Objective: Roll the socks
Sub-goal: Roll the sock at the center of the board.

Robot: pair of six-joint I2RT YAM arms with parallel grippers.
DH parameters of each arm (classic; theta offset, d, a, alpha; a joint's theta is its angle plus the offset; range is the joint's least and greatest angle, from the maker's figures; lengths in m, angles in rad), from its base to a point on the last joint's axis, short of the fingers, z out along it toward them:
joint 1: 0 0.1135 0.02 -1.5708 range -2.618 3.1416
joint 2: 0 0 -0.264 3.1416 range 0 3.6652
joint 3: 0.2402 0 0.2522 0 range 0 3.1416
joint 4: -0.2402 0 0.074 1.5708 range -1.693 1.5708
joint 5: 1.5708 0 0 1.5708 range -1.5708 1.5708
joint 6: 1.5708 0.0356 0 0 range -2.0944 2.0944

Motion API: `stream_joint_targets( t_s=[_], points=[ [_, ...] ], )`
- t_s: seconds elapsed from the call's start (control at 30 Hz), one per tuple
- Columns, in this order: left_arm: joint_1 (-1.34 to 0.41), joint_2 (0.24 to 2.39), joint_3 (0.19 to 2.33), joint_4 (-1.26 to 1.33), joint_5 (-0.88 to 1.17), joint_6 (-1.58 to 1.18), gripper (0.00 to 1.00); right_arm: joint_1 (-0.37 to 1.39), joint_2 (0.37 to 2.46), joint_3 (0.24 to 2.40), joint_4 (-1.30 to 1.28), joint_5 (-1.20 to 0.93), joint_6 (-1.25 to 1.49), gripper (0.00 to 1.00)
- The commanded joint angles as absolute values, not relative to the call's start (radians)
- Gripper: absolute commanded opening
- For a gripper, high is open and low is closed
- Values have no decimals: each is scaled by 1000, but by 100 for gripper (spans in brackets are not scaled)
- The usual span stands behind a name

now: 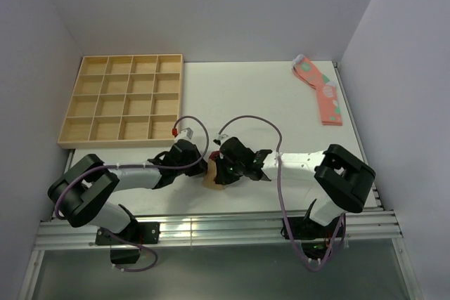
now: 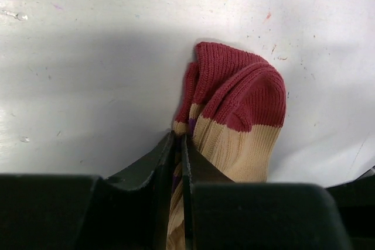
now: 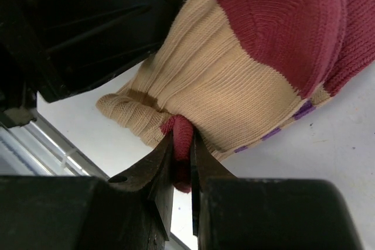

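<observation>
The socks (image 1: 213, 179) lie bunched up near the table's front edge, between my two grippers. They are tan knit with dark red ends and purple stripes. In the left wrist view the socks (image 2: 240, 103) show a red folded end pointing away, and my left gripper (image 2: 180, 144) is shut on a tan and purple edge. In the right wrist view the socks (image 3: 234, 80) form a thick bundle, and my right gripper (image 3: 183, 144) is shut on a dark red fold under it. From above, the left gripper (image 1: 204, 166) and right gripper (image 1: 220, 167) almost touch and hide most of the bundle.
A wooden tray (image 1: 123, 100) with several compartments stands at the back left. Salmon-pink spotted socks (image 1: 322, 93) lie at the back right. The metal rail (image 1: 211, 228) of the table's front edge runs by the bases of the arms. The left gripper's black body (image 3: 88, 27) looms close in the right wrist view.
</observation>
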State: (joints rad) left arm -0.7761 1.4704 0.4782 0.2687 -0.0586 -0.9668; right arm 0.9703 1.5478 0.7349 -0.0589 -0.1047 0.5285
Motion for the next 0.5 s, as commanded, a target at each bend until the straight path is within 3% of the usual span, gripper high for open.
stream_joint_targets(
  t_s=[0.0,0.23,0.47],
  points=[
    [-792,1491,477,229,-64,-963,17,925,1591,729,-98,-164,538,0],
    [-793,1413,439,227,-75,-951,20,848,1628,696,-91,-230,540,0],
    [-792,1257,390,213,-120,-928,35,772,1689,695,-115,-322,519,0]
  ],
)
